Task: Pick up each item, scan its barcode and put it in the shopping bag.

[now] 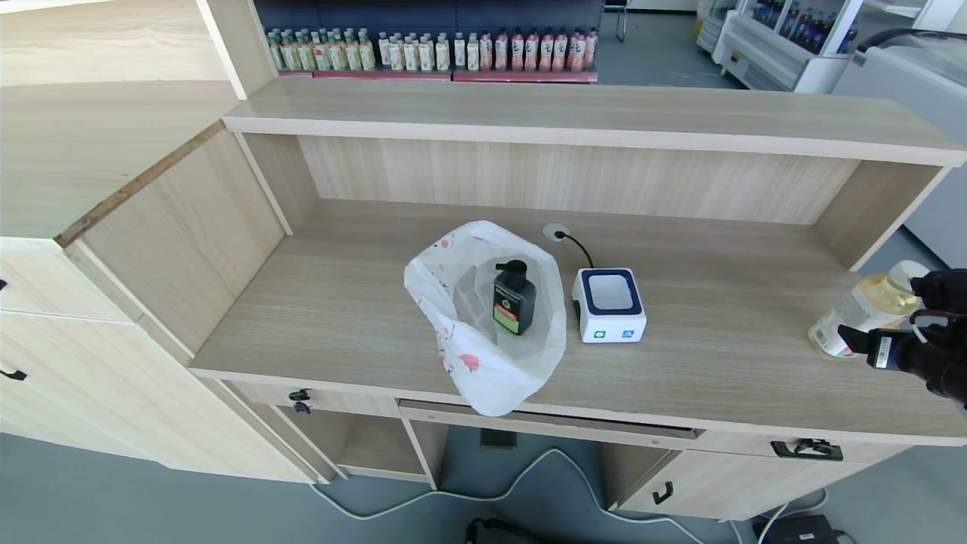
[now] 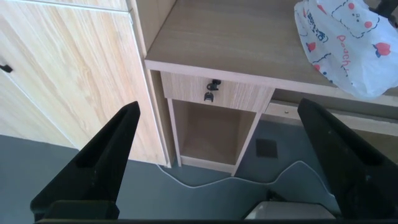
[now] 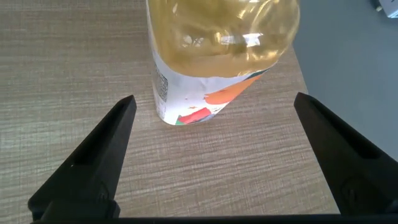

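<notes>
Sitting at the head view's right edge, the right gripper [image 1: 880, 310] flanks the yellow bottle [image 1: 861, 310], jaws spread, by the counter's [image 1: 718, 355] right end. At centre frame are the bag [image 1: 483, 355] and scanner [image 1: 609, 304], with bare wood between them and the bottle. In the left wrist view, the left gripper [image 2: 219, 106] hangs spread higher than the counter's front edge. In the right wrist view, the bottle [image 3: 211, 62] stands upright between the spread fingers [image 3: 106, 155], touching neither.

A pale wood-grain counter [image 1: 718, 302] stands in a shop, with a raised ledge [image 1: 589, 113] along its far side and upright panels closing in both ends. Under its front edge sit drawers with black handles [image 1: 806, 449] and an open cubby [image 2: 211, 134] — a matching cabinet [image 1: 45, 287] adjoins on the left. The floor [image 1: 151, 499] is grey, with a white cable [image 1: 555, 451] trailing over it. Beyond the ledge, a low shelf of bottled drinks [image 1: 430, 51] and a glass-fronted chiller [image 1: 786, 38] line the aisle.
</notes>
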Controlling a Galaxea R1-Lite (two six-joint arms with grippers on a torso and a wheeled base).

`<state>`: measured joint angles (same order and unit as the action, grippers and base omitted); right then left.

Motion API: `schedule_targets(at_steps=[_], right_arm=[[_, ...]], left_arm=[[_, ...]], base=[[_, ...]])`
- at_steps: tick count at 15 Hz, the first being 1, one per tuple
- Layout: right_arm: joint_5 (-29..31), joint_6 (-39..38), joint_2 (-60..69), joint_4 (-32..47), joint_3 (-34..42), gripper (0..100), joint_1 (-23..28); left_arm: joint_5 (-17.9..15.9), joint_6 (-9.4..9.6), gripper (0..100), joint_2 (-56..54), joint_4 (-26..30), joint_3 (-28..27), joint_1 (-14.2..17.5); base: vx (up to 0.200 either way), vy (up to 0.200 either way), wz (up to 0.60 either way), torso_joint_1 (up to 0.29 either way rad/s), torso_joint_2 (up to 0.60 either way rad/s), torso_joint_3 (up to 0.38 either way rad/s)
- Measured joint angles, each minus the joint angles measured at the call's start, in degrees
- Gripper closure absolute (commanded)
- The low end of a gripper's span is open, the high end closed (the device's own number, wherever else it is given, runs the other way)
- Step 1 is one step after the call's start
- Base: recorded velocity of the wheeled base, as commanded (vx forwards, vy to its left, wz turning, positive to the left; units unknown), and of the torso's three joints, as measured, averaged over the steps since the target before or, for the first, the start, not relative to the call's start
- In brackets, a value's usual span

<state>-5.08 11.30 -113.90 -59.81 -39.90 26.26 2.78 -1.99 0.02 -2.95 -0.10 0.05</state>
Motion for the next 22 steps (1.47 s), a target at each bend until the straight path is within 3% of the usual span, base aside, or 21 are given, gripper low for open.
schedule_targets(at_steps=[22], right_arm=[[-0.16, -0.46, -10.25, -3.72, -11.36, 0, -3.78]], left_arm=[[0.01, -0.01, 0, 0.00, -0.02, 0.00, 0.02]], base=[[0.000, 0.000, 0.00, 0.000, 0.00, 0.000]])
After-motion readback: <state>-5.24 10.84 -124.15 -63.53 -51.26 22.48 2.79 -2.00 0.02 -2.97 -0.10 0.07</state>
